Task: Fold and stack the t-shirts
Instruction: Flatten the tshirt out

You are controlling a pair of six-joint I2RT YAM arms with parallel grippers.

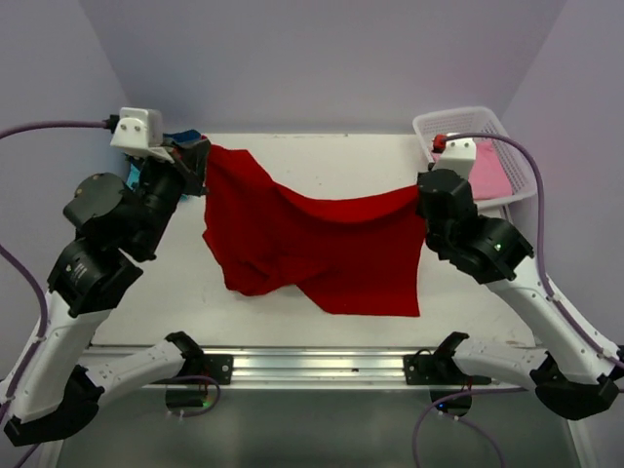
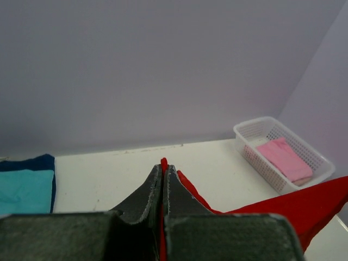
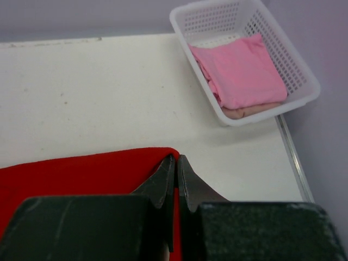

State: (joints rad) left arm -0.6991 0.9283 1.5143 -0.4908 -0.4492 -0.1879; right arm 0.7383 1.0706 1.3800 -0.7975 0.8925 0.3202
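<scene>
Red t-shirt [image 1: 322, 244] between left gripper [image 2: 163, 168] and right gripper [image 3: 176, 159], both tight on it — white basket [image 1: 458, 112] nearby

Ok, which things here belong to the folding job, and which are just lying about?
Job: red t-shirt, held by left gripper and right gripper; teal t-shirt; dark blue t-shirt; pink t-shirt; brownish t-shirt.
Lying about: white basket holding the pink one; table.

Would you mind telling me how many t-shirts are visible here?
5: red one stretched from left tool to right tool, teal on dark blue at far left, pink on brownish in the basket; others may hide underneath.
</scene>
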